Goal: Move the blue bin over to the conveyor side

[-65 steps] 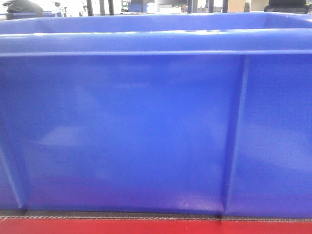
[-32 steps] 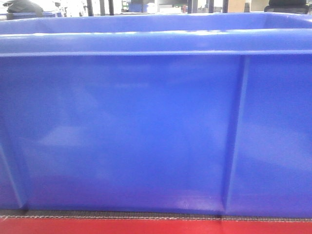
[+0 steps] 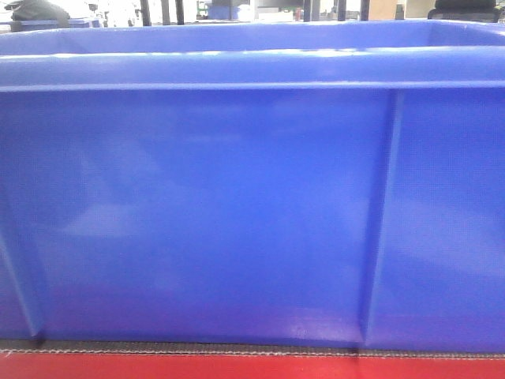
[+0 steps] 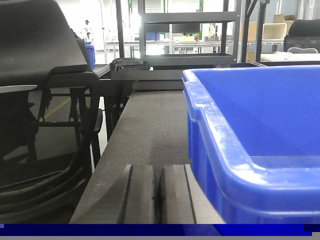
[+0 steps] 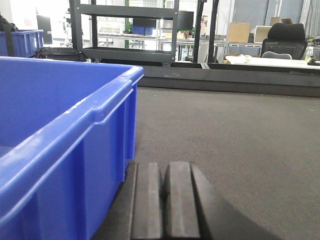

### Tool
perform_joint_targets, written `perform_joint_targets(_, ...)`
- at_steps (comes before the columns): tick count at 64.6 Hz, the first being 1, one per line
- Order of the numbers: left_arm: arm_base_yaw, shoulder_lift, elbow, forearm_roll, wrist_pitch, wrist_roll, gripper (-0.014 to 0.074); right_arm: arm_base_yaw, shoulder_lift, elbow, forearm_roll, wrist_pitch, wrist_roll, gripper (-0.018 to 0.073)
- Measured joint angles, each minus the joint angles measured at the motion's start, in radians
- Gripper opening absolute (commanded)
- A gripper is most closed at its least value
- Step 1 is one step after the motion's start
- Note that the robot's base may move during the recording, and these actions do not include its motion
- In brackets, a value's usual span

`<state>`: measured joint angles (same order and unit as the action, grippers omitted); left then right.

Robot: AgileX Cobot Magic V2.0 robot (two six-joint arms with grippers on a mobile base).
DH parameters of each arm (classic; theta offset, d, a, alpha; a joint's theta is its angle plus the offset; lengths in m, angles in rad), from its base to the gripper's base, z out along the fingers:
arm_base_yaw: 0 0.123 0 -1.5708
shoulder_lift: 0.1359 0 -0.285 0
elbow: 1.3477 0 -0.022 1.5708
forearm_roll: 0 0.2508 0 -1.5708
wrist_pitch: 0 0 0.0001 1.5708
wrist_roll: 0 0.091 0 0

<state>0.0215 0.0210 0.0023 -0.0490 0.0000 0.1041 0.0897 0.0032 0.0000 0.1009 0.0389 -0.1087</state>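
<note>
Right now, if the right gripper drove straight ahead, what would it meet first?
Probably nothing near: the shut right gripper points along bare grey belt, beside the blue bin; the dark rail beyond comes first.

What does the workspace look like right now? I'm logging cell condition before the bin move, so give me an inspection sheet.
Surface: dark grey carpet-like table top, bare beside the bin.
Job's things: blue bin upright, filling the front view; conveyor not seen.
Clutter: nothing seen on the table.
Grippers: left gripper shut, low beside the bin's left wall; right gripper shut, low beside its right wall; neither holds it.
Cables: nothing seen.
Surroundings: black office chair, dark metal shelving, another blue crate.
</note>
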Motion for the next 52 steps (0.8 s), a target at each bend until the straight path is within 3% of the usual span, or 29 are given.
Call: perform_joint_targets(52, 0.0, 0.0, 0.0, -0.001, 0.0, 0.0, 0.0004, 0.0, 0.0, 0.0, 0.0, 0.0, 0.0, -0.0088)
